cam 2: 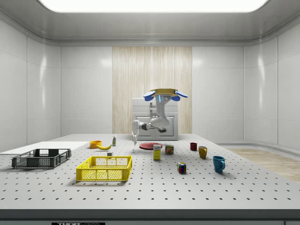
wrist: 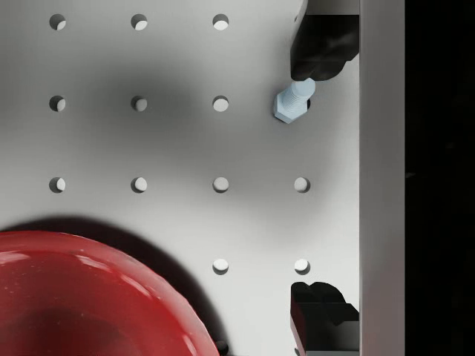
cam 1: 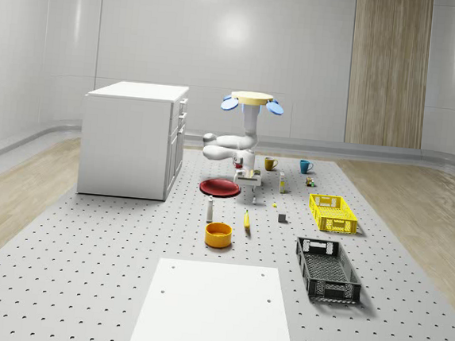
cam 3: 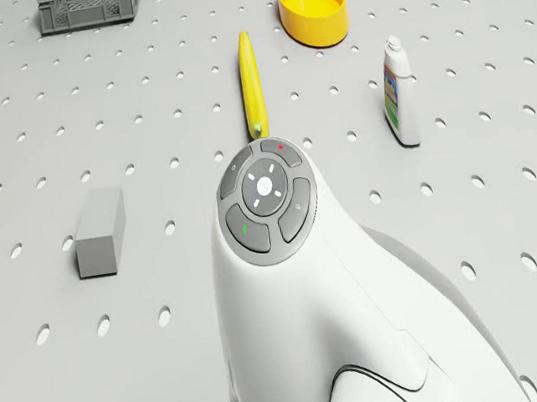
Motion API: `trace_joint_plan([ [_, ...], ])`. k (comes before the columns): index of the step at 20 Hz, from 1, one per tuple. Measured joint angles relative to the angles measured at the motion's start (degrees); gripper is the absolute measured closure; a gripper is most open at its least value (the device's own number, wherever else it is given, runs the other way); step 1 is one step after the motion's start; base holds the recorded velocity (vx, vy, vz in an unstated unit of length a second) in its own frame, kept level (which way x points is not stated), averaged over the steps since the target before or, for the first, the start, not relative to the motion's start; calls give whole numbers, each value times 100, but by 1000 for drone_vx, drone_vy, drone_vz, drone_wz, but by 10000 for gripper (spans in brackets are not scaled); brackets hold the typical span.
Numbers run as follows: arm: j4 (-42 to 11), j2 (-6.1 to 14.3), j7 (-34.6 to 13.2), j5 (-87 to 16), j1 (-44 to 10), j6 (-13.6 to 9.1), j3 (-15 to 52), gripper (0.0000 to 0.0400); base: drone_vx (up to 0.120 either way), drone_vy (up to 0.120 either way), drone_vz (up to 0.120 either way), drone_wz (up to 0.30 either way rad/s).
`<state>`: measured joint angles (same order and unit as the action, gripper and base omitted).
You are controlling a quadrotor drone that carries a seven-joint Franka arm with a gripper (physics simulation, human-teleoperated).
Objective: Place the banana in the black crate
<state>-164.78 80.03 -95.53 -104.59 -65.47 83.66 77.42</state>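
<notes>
The yellow banana (cam 1: 247,220) (cam 2: 104,146) (cam 3: 250,82) lies on the perforated table, between the orange bowl and a small grey block. The black crate (cam 1: 327,269) (cam 2: 41,158) (cam 3: 93,5) stands empty near the table's front right in the whole-scene view. My drone (cam 1: 257,101) (cam 2: 165,95) hovers over the table's middle, behind the banana. The arm (cam 3: 302,287) hangs down from it. My gripper (cam 1: 251,196) (wrist: 319,182) is open just above the table beside the red plate (cam 1: 220,187) (wrist: 89,297), short of the banana. Nothing is between its fingers (wrist: 319,48).
A yellow crate (cam 1: 333,213) (cam 2: 105,168) stands behind the black one. An orange bowl (cam 1: 218,234) (cam 3: 314,4), a bottle (cam 1: 210,210) (cam 3: 398,91) and a grey block (cam 1: 282,218) (cam 3: 101,231) surround the banana. A white cabinet (cam 1: 135,138) stands at left, with mugs (cam 1: 270,164) further back. A bolt (wrist: 293,102) lies near one finger.
</notes>
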Motion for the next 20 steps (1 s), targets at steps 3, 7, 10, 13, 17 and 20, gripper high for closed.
trace_joint_plan([
  [3,2,46,-10,20,-11,43,9,0,120,0,0,0],
  [7,5,105,-22,45,-25,98,20,0,120,0,0,0],
  [10,7,148,-30,64,-35,138,27,0,120,0,-107,0],
  [13,9,189,-38,81,-45,176,34,0,120,0,-53,0],
  [17,12,241,-49,103,-57,225,44,0,120,0,-70,0],
  [20,13,279,-56,119,-66,260,50,0,120,0,0,0],
])
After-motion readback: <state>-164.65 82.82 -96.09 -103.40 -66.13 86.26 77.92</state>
